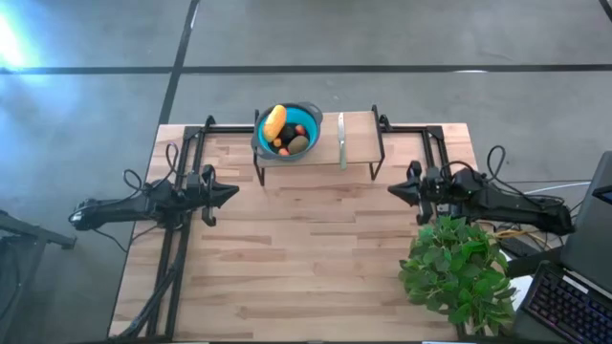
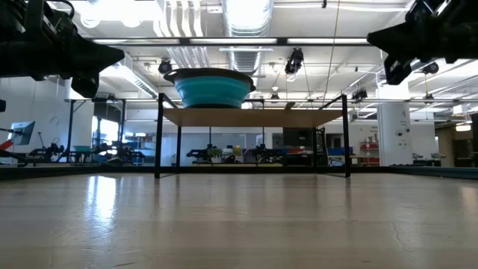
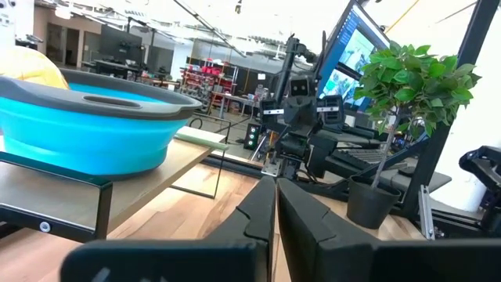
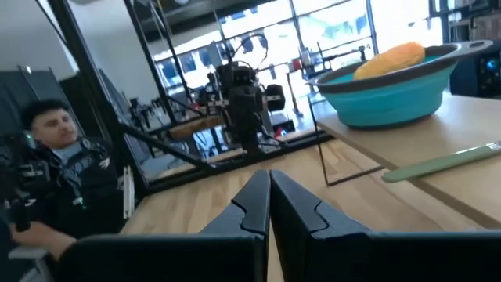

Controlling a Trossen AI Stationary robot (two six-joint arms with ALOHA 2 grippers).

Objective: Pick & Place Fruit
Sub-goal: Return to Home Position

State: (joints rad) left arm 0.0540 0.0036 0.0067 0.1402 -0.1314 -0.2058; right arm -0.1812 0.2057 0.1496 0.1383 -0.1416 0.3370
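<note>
Wooden worktop point(image 1: 306, 258): fruit point(image 1: 274, 121) in blue bowl point(image 1: 314, 113) on shelf point(image 1: 359, 134), upper centre; left tool point(image 1: 234, 191) and right tool point(image 1: 390, 190) both pressed together.

The left gripper point(image 1: 233, 191) and right gripper point(image 1: 392, 190) hover facing each other, fingers seemingly pressed together.

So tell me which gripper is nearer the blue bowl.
Left. The left gripper hangs just off the end of the shelf carrying the blue bowl; the right gripper hangs off the opposite end, past the green knife.
</note>
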